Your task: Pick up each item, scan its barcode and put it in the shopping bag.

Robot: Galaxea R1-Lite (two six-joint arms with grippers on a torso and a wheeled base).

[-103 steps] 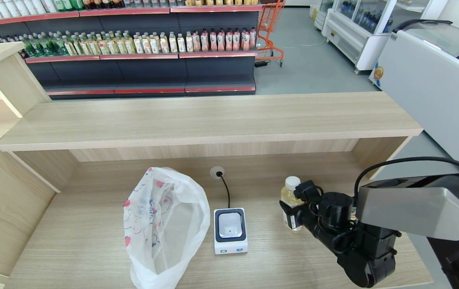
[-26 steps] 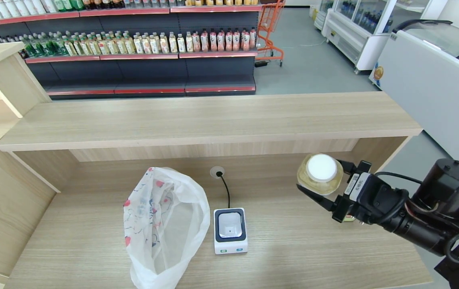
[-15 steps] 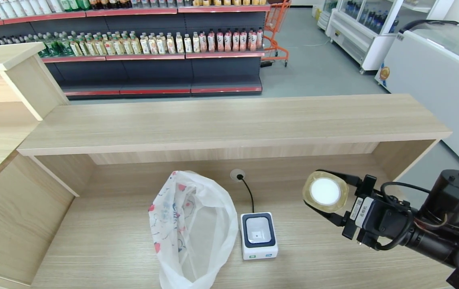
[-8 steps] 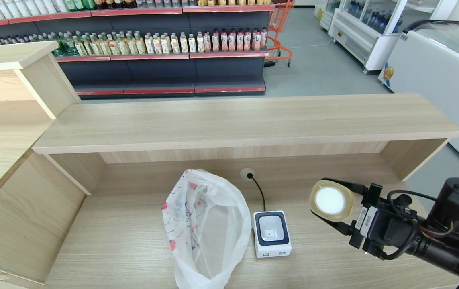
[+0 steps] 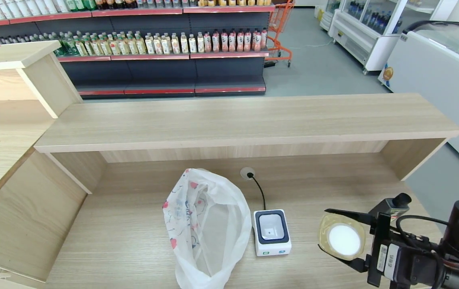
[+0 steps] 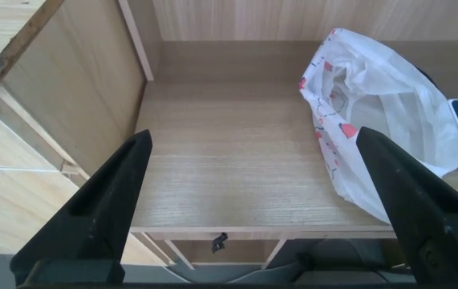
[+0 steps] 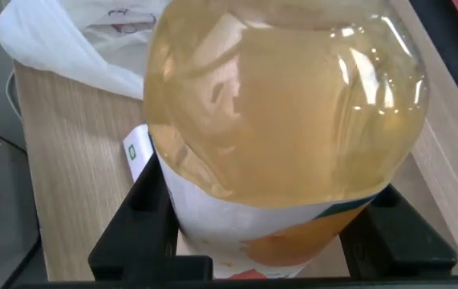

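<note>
A clear bottle [image 5: 342,239] of pale yellow drink with a white cap is held above the desk at the near right, to the right of the scanner, cap facing up toward the head view. My right gripper [image 5: 323,229] is shut on it, one finger on each side of the body. In the right wrist view the bottle [image 7: 285,120] shows its white and orange label between the black fingers [image 7: 144,217]. The white shopping bag [image 5: 209,228] stands open just left of the white scanner [image 5: 272,232]. My left gripper [image 6: 253,201] hangs open above the near left of the desk, holding nothing.
The desk [image 5: 125,241] is boxed in by a raised counter ledge [image 5: 233,120] at the back and a side panel [image 5: 20,224] on the left. The scanner's cable [image 5: 258,188] runs to a hole in the desk. In the left wrist view, bare wood lies left of the bag [image 6: 373,104].
My right gripper has carried the bottle up and toward the desk's near edge, closer to the scanner's right side. Earlier frames show the bottle lifted off the desk; the head view also shifted.
</note>
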